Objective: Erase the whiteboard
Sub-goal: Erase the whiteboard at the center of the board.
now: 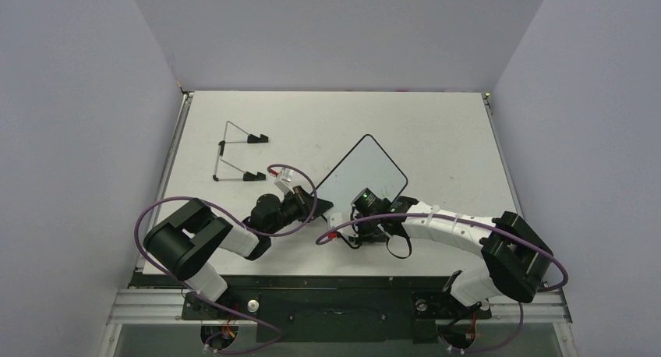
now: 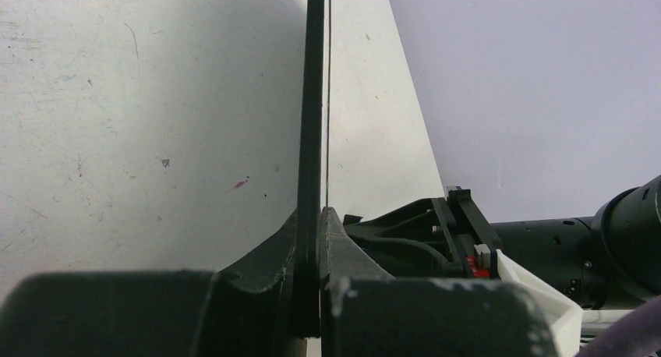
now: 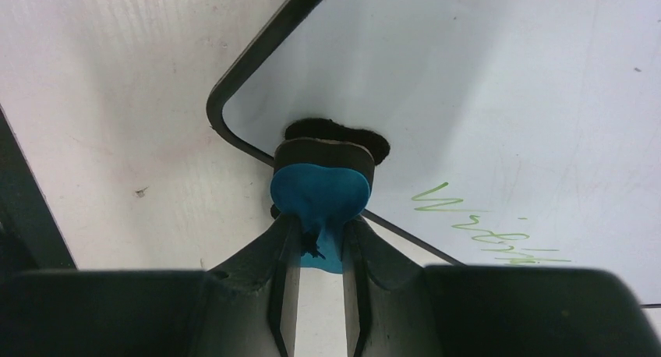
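left gripper (image 2: 310, 217) clamps whiteboard (image 1: 366, 170) edge | right gripper (image 3: 319, 234) pinches blue eraser (image 3: 319, 187) on near corner | green writing (image 3: 479, 224) not yet wiped

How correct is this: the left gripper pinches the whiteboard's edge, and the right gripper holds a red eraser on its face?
Wrong in one point: the eraser in the right gripper is blue, not red, as the right wrist view shows. The left gripper does pinch the edge of the whiteboard.

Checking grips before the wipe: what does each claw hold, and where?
Left claw pinches the whiteboard by its black rim; right claw squeezes the eraser by its blue body.
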Motion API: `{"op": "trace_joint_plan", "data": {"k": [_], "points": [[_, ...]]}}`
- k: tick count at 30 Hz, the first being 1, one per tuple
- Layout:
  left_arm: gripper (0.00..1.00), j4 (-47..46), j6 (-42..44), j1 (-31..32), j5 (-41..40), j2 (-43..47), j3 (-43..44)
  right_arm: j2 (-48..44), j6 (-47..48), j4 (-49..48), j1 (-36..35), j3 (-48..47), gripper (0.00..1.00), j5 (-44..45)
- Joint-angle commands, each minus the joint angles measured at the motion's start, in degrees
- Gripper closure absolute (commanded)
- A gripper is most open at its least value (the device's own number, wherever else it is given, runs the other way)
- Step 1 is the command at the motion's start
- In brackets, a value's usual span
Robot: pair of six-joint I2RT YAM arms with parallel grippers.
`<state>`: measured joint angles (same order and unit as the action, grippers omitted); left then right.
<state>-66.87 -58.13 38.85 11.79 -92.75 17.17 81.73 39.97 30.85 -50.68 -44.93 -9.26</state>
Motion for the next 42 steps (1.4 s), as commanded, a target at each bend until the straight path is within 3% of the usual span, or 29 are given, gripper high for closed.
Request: {"op": "trace_joint_plan", "data": {"k": [1,8,13,17,21,27,31,37,42], "points": [[1.00,-5.8,-2.1,0.2,2.4,-0.5,0.3,-0.6,0.4,-1.8,-3.0,-0.6,1.00,-0.3],[1.00,-5.5,-2.0,0.3,2.3,-0.1,0.3,0.8,2.7,2.8,-7.7,-2.4,1.00,-6.1],[1.00,-5.1,-1.7,0.5,2.3,-0.4,0.8,0.5,-7.2,-4.9,-3.0,-3.4,1.00,3.1],[1.00,-5.2,-1.6,0.8,2.4,-0.9,1.2,0.5,-8.8,-8.1,0.1,-2.4,1.00,7.8],[1.00,-5.4,-1.7,0.9,2.6,-1.0,1.3,2.1,-6.2,-5.8,-1.3,-2.5,1.00,6.6],[1.00,-5.4,-1.6,0.9,2.5,0.0,0.7,3.6,-0.4,2.4,-7.9,-3.9,1.00,-4.9],[1.00,-5.3,-1.3,1.0,2.6,0.3,0.6,3.2,-5.7,-0.7,-4.9,-6.1,1.00,-4.9],[1.00,-5.5,-1.3,1.2,3.2,-0.9,1.9,-0.2,-14.1,-10.4,5.7,-3.3,1.00,4.8],[1.00,-6.7,-2.3,1.7,3.5,-2.1,2.8,3.1,-11.6,-8.2,1.0,-3.3,1.00,1.8]]}}
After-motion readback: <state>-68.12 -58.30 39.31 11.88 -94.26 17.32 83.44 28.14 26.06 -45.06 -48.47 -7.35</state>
